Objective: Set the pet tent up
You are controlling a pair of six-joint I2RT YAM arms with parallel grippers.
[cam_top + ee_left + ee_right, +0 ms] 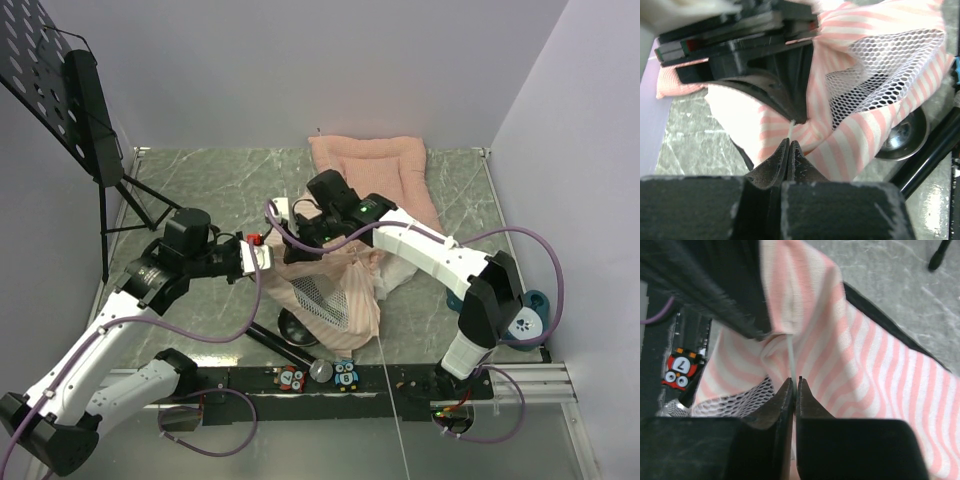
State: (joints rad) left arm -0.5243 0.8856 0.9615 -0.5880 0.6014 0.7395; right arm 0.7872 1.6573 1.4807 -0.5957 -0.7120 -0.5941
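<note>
Top external view: the pet tent lies as a crumpled, collapsed heap in the middle of the green marbled table, toward its near side, between the two arms. Both arms reach in over its far left corner, where the striped fabric is bunched up. A plain pink cushion lies flat farther back, against the far wall, partly behind the right arm.

Left wrist view: the left gripper has its fingers pressed fully together, and a thin white pole comes out from between the tips and runs up into the pink-and-white fabric just under the other arm's gripper. White mesh shows to the right.

Right wrist view: the right gripper has its fingers a sliver apart, with the same pole lying in the slit. I cannot tell whether they pinch it or merely flank it. Striped fabric fills the space beyond.
</note>
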